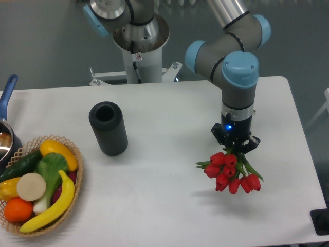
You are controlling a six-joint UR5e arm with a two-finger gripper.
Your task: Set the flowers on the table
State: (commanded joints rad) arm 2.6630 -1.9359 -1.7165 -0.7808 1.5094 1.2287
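End effector (235, 144): clamped on the flowers' stems
Flowers (231, 172): red heads hanging (slightly fanned) over the bench's right side
Bench (164, 206): white
Black cylinder (108, 128): upright, left of centre

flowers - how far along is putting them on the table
Done: the flowers are out of the black cylinder, which stands empty. In hand: the gripper holds the stems, blooms hanging over the right side of the table, a shadow beneath suggesting they are still off the surface. Left: lower them, open the gripper, pull away.
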